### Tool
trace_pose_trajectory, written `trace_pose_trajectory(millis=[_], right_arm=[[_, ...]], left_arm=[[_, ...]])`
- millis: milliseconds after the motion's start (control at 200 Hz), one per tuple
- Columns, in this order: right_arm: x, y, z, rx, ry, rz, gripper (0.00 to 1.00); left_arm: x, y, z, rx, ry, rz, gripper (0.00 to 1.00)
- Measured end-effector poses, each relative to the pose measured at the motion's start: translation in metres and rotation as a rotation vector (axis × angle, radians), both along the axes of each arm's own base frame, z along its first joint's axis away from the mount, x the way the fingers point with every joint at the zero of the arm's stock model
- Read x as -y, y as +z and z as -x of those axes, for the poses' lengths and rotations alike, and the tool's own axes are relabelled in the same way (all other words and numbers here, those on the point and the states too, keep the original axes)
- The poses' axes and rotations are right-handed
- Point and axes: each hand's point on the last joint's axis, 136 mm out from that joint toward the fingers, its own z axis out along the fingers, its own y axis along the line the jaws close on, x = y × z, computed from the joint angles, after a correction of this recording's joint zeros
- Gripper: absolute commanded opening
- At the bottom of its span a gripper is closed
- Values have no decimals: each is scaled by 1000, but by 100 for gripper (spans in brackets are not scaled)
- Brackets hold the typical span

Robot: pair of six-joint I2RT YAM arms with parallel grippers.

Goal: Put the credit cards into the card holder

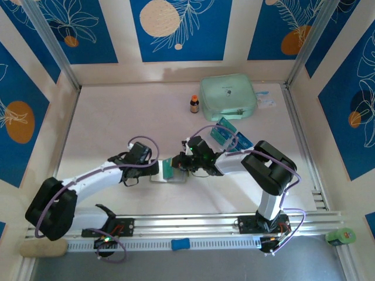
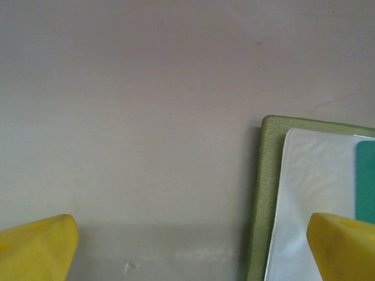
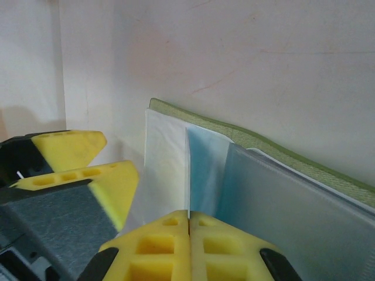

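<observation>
The card holder [image 2: 262,193] lies open between the wide-spread left tool [image 2: 192,234] and the closed right tool [image 3: 188,218].

Black-and-white arms [image 1: 88,178], purple cables [image 1: 140,139], yellow honeycombed tool pads [image 3: 167,243].

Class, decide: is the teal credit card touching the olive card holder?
Touching. Right wrist view shows the credit card tucked between the card holder's clear pocket leaves.

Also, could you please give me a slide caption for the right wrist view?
Right gripper, shut, poised at the open card holder, a teal-blue credit card showing at its clear pockets.
</observation>
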Motion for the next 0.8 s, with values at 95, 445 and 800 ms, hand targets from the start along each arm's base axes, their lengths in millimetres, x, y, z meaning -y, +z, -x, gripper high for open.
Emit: trace_pose_trajectory(millis=[95, 445, 800], right_arm=[[1, 0, -1, 0, -4, -2, 0], [30, 7, 5, 14, -69, -7, 0], [29, 16, -5, 72, -131, -43, 0]], left_arm=[[1, -5, -1, -11, -3, -4, 100], [1, -15, 4, -29, -8, -22, 100], [-2, -17, 7, -21, 5, -26, 100]])
